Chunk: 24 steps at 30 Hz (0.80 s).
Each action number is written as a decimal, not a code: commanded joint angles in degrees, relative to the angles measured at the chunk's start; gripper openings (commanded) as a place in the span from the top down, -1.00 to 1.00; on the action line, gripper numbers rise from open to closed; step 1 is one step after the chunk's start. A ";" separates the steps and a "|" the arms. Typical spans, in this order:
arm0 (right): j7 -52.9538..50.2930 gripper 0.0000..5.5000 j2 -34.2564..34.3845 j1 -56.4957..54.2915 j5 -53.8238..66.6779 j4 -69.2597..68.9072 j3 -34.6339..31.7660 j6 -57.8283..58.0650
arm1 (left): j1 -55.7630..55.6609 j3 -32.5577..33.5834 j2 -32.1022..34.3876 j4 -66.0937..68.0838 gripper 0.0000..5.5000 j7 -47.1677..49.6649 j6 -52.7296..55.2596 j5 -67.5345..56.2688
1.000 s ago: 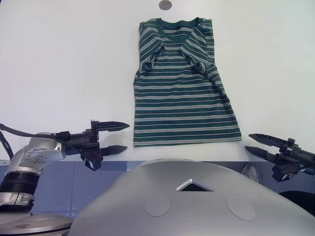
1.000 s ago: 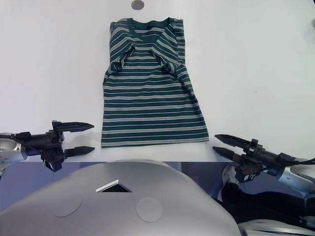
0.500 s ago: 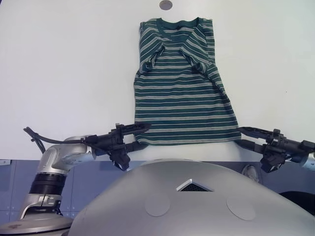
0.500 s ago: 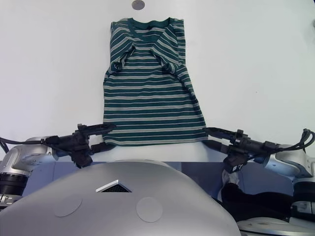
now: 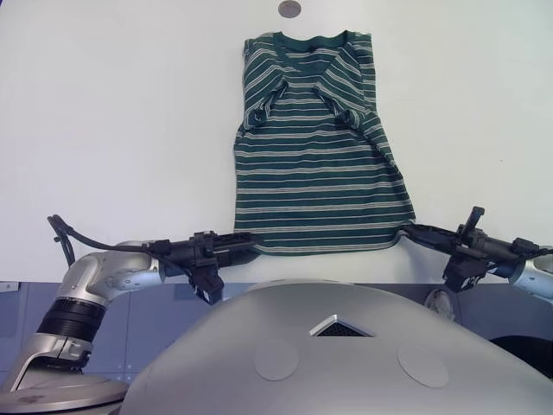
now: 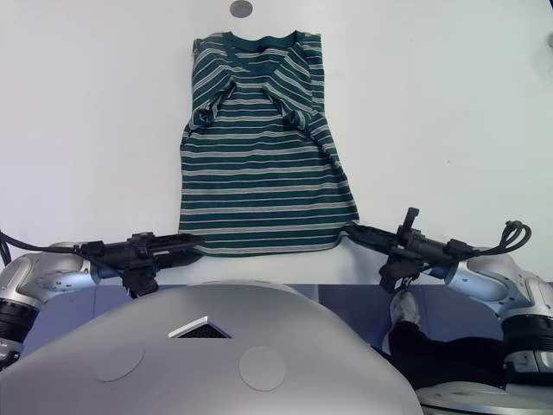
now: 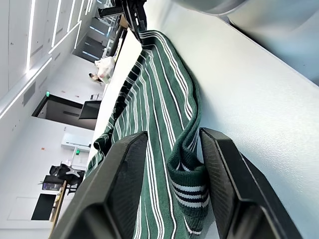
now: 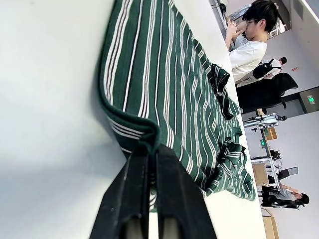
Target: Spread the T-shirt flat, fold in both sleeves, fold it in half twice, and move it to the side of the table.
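1. The T-shirt (image 5: 320, 147) lies on the table (image 5: 121, 130), with its collar at the far end and its hem along the near edge.
2. Both sleeves lie folded in on top of the chest.
3. A small disc (image 5: 290, 9) sits on the table just behind the collar.
4. The left gripper (image 5: 251, 241) is at the hem's near left corner, one finger on each side of the bunched cloth.
5. The right gripper (image 5: 408, 230) is at the near right corner, that corner pinched between its fingers.

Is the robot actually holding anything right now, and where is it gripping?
The right gripper is shut on the near right hem corner of the T-shirt. The left gripper straddles the near left corner, part-closed and closing on the cloth.
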 commanded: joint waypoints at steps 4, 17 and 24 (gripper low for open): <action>2.46 1.00 -5.65 -2.64 6.11 -0.46 5.41 3.19 | 3.05 -6.21 2.52 9.10 0.53 -8.04 14.19 11.63; 12.06 1.00 -8.19 -9.41 22.53 -6.14 11.97 15.54 | -12.12 -12.10 6.10 24.39 0.96 -12.92 16.59 3.53; 15.03 1.00 -8.45 -8.69 27.05 -10.62 11.03 20.81 | -12.42 -14.53 9.29 15.73 1.00 -20.98 18.67 -17.40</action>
